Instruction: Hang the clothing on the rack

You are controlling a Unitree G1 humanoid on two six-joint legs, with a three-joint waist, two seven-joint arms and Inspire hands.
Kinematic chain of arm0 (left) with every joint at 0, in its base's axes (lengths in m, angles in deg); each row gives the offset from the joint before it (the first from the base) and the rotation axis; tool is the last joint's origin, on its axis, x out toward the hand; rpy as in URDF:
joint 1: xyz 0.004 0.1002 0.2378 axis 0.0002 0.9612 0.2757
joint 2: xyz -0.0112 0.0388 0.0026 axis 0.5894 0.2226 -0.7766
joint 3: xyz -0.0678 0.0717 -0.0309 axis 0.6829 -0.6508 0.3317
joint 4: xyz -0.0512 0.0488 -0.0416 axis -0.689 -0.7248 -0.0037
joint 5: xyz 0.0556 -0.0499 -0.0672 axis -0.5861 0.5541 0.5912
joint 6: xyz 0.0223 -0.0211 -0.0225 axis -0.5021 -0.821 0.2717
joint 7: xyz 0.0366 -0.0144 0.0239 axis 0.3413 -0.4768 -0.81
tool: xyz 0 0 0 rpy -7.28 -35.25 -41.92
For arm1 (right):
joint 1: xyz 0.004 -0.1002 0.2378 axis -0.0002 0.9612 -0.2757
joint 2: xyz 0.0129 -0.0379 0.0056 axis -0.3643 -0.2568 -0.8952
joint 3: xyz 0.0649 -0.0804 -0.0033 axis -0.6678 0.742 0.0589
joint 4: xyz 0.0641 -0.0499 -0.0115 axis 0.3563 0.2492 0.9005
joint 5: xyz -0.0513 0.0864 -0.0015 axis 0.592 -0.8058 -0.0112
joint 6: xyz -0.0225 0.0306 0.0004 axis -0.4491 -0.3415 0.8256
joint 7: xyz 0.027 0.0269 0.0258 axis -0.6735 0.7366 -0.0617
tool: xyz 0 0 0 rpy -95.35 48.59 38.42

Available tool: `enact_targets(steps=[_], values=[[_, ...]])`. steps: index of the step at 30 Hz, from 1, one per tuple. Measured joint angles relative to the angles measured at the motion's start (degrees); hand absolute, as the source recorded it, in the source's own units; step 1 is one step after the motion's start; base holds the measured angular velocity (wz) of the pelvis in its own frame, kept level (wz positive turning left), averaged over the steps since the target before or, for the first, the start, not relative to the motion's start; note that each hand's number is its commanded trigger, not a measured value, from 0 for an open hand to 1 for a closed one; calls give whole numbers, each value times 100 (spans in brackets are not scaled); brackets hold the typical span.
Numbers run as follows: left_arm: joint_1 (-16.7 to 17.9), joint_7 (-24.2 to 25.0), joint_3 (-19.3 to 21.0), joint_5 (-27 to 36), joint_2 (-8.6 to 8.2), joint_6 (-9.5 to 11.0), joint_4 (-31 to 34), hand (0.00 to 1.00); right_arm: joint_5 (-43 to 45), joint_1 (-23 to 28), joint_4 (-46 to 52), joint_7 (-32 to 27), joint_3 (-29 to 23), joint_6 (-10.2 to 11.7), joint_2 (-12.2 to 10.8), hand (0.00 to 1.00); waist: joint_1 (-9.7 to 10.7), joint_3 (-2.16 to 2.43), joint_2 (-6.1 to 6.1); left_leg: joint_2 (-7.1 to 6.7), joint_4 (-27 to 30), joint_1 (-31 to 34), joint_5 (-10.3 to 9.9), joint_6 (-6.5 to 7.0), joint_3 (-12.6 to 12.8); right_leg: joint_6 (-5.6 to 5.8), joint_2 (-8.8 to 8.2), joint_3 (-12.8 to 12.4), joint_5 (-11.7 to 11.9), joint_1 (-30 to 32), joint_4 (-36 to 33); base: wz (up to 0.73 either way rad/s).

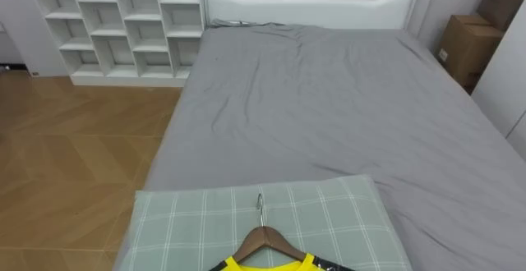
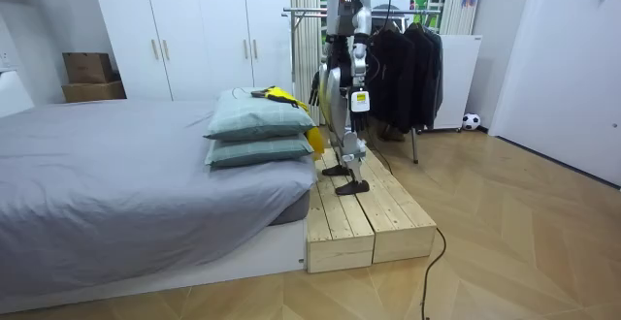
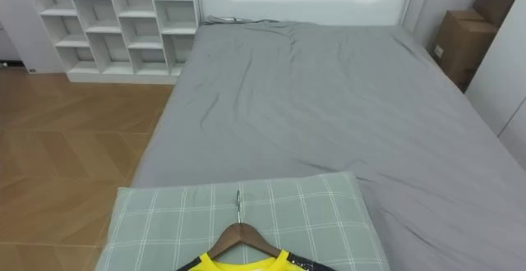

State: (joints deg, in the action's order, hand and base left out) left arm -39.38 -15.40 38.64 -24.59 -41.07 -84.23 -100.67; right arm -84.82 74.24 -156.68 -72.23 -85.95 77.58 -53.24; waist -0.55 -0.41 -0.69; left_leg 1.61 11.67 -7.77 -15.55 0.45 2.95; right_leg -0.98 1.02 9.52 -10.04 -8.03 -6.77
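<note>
Left hand [image 2: 358, 107] hanging at the robot's side, open. Ahead of it, well apart: yellow garment [image 1: 271, 264] on wooden hanger [image 1: 265, 240], lying atop checked pillow [image 1: 329, 213], hook pointing toward the headboard. Beyond, grey bed [image 1: 329, 98]. Behind the hand, clothes rack [image 2: 301, 12] with dark clothes [image 2: 408, 58]. Below, wooden platform [image 2: 369, 213].

Ahead, the grey bed [image 1: 329, 98] lies wide open, free to reach across. At its near end the stacked pillows [image 1: 329, 213] rise in the way. Behind the robot, the loaded clothes rack [image 2: 406, 63] crowds the wooden platform [image 2: 364, 213].
</note>
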Motion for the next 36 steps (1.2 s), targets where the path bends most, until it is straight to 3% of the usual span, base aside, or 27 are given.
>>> enact_targets(steps=[36], values=[[79, -308, 6, 173, -19, 119, 64, 0, -271, 10, -6, 19, -16, 27, -5, 0, 20, 31, -37, 0, -1, -89, 0, 0, -8, 3, -1, 11, -3, -101, 2, 0]])
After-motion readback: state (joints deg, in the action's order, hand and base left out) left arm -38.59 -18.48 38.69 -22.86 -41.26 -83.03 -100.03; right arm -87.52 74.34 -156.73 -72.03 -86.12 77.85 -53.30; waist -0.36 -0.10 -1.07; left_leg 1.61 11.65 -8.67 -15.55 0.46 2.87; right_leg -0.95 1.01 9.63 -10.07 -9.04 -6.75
